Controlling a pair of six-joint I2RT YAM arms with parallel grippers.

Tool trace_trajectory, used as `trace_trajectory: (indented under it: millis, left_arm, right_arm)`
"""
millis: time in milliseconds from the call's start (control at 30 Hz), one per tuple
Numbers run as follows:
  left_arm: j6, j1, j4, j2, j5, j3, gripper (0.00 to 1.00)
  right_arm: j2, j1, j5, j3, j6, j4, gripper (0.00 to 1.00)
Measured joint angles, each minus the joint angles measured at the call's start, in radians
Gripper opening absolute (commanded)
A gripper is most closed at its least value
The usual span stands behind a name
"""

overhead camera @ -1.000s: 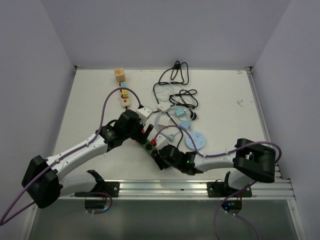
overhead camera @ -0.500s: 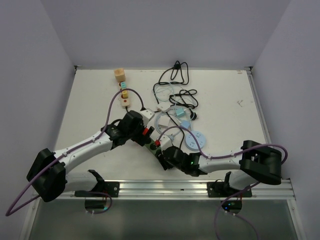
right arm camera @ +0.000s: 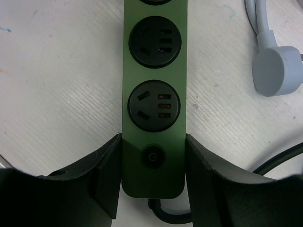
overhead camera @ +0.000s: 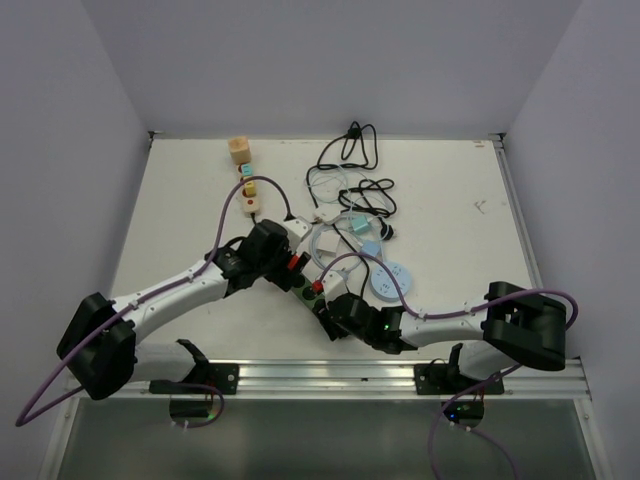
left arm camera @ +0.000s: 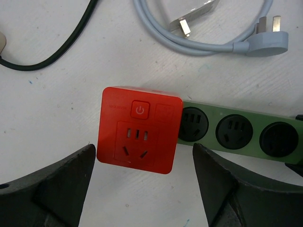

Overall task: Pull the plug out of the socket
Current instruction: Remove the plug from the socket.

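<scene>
A red cube plug (left arm camera: 138,130) with a power button sits in the end socket of a green power strip (left arm camera: 236,132) lying flat on the white table. My left gripper (left arm camera: 142,151) is open, one finger on each side of the plug's near edge, not touching it. My right gripper (right arm camera: 152,161) is shut on the power strip (right arm camera: 154,71) at its switch end, fingers (right arm camera: 102,175) pressed against both sides. In the top view the plug (overhead camera: 293,262) and strip (overhead camera: 306,290) lie between the left gripper (overhead camera: 275,255) and the right gripper (overhead camera: 335,315).
A grey cable with a three-pin plug (left arm camera: 265,42) lies just beyond the strip. A round blue-white socket (overhead camera: 392,280), coiled black cables (overhead camera: 350,150), a yellow extension block (overhead camera: 250,192) and a wooden block (overhead camera: 238,150) lie farther back.
My left gripper has moved down a little and settled over the red plug. My right gripper keeps its hold on the strip's end.
</scene>
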Motion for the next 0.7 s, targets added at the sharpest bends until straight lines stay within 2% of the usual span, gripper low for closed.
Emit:
trace_trajectory:
  millis: [433,500,533,567,633,667,700]
  left_arm:
    - [0.01,0.004,0.008,0.124,0.012,0.05,0.79]
    - [0.01,0.006,0.009,0.124,0.008,0.05,0.74]
    - [0.01,0.007,0.009,0.123,0.004,0.05,0.7]
    - [0.011,0.008,0.01,0.122,0.001,0.05,0.58]
    - [0.016,0.013,0.01,0.117,0.005,0.05,0.46]
    - [0.017,0.014,0.007,0.116,0.005,0.05,0.34]
    - [0.018,0.015,0.006,0.116,0.008,0.05,0.31]
  right_arm:
    - [0.004,0.0,0.0,-0.001,-0.003,0.006,0.0]
    - [0.004,0.0,-0.001,-0.001,-0.003,0.007,0.0]
    - [0.005,0.0,-0.001,-0.001,-0.003,0.008,0.0]
    - [0.005,0.0,-0.001,-0.001,-0.004,0.008,0.0]
    - [0.005,0.0,-0.001,-0.001,-0.004,0.009,0.0]
    - [0.007,-0.001,-0.003,-0.001,-0.005,0.012,0.0]
    - [0.01,-0.001,-0.003,-0.001,-0.005,0.015,0.0]
